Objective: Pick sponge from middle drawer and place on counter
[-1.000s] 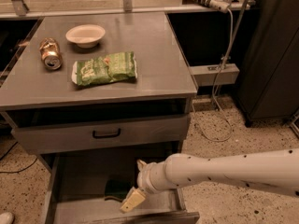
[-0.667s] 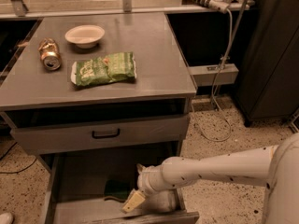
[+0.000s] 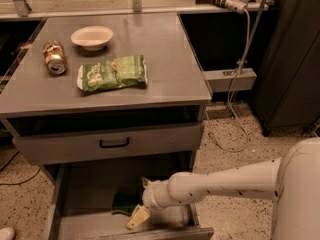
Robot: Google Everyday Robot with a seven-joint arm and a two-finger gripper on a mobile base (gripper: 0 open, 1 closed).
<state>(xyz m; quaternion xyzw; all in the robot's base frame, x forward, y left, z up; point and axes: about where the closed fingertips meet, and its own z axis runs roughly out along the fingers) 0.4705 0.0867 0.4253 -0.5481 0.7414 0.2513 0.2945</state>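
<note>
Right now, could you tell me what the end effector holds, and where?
Cannot tell: the end effector is low in the middle drawer, right beside the sponge.

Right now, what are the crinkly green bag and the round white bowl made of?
The crinkly light green snack bag looks like shiny plastic film: wrinkles, glints. The round white bowl is matte, maybe paper or ceramic. The gripper is down in the open drawer.

text: none legible | hand (image 3: 137,217): inside middle drawer (image 3: 86,188)
</note>
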